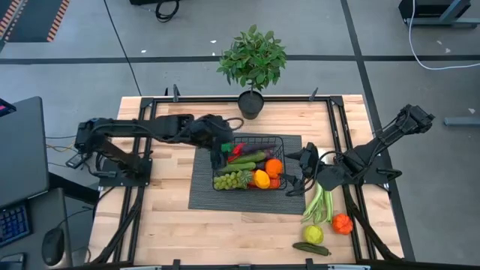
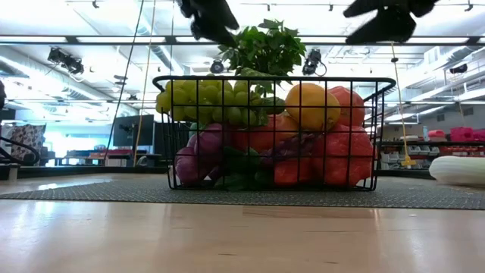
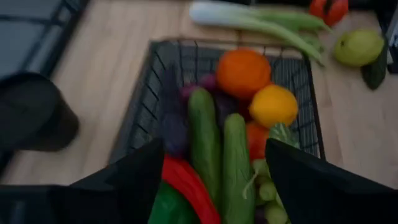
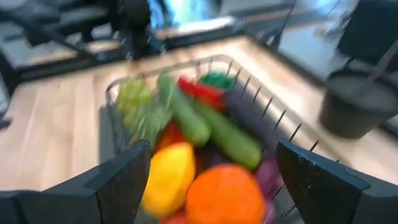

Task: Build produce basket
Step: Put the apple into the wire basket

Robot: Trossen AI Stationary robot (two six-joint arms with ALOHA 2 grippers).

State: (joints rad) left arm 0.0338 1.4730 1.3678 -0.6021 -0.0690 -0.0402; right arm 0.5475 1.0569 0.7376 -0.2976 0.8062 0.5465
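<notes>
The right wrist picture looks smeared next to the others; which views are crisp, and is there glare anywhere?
Right wrist view: the basket and produce are streaked with motion blur. Left wrist view: slightly soft, though the cucumbers read clearly. High view: sharp and evenly lit. Low view: bright ceiling lights behind leave the arms as dark silhouettes.

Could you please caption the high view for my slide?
Both hands hover over a basket of produce; leek remains outside.

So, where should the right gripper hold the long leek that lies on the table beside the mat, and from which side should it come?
Probably from straight above, at the middle of the leek. It lies flat on the table, running from its white end near the mat toward its splayed green leaves, so the fingers should close across the stalk. The right gripper is open at the basket's right edge.
</notes>
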